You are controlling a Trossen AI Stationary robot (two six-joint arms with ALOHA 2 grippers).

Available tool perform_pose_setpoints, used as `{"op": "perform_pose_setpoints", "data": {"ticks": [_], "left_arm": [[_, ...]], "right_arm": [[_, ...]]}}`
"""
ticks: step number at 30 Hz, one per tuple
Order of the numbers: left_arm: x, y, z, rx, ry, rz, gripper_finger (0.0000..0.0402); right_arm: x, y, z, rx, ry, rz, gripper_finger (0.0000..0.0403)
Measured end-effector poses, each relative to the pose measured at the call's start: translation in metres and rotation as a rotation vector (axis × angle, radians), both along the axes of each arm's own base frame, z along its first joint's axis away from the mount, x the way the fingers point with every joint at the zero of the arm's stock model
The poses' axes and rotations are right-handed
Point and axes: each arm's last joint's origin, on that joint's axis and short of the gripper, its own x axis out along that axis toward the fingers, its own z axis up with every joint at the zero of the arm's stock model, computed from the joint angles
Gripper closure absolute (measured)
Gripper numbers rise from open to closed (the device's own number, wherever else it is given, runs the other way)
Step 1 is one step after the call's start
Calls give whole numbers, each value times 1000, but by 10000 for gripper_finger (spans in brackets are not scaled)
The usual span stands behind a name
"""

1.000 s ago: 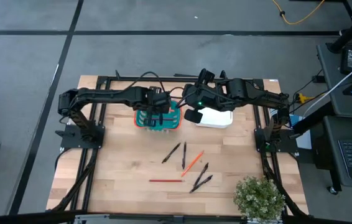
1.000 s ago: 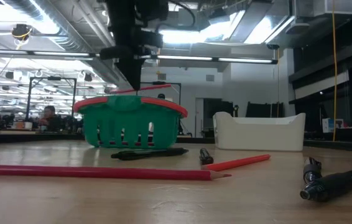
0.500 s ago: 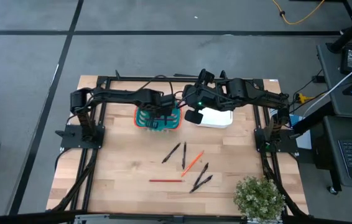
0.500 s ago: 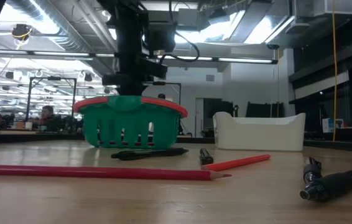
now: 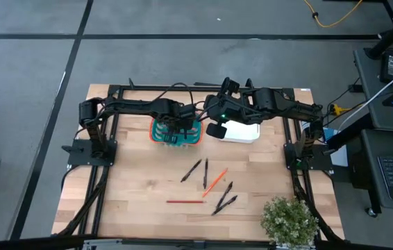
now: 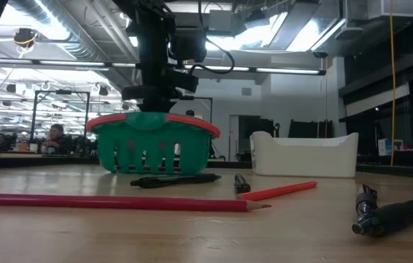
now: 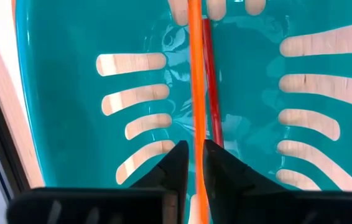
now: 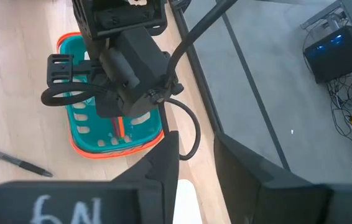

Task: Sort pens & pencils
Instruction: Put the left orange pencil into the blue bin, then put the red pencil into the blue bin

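Two containers sit at the far side of your counter (image 5: 134,187): a teal basket (image 5: 176,131) with an orange-red rim and, just beside it, a white bin (image 5: 240,131). Your left pincer (image 7: 191,163) hangs down inside the basket, and the left wrist view shows you what is there: one orange pencil (image 7: 194,74) runs between the fingertips, which stand a little apart either side of it, and a second, darker red pencil (image 7: 210,93) lies just beside it on the slotted floor. From that view you cannot tell whether the orange one is gripped or lying free. What you can see of the white bin's inside in the high view looks empty.

Your right pincer (image 8: 191,155) waits high up by the far left corner of the white bin, fingers apart and holding nothing.

On the open counter the high view gives you four black pens (image 5: 211,186) and two more pencils (image 5: 214,182), one among the pens and one (image 5: 185,201) lying apart toward the near edge. The low view shows that long red pencil (image 6: 130,202) closest to the camera, a black pen (image 6: 176,180) in front of the basket, and people seated far behind.
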Motion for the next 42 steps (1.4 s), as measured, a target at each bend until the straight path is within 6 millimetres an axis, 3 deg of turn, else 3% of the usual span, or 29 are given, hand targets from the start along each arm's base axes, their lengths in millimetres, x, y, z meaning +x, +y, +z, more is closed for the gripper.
{"op": "perform_pose_setpoints", "data": {"ticks": [12,21,30,42], "left_arm": [[-2,-1,2,-2,8,2,356],[-27,-21,39,8,-1,50,356],[-46,-69,79,16,-139,-3,356],[-56,-142,81,-5,-161,-73,356]], "right_arm": [[0,0,0,-1,2,1,301],[-1,-6,0,-34,5,-34,301],[-1,-9,0,-28,-8,-62,301],[-1,-9,0,-24,-12,-67,301]]}}
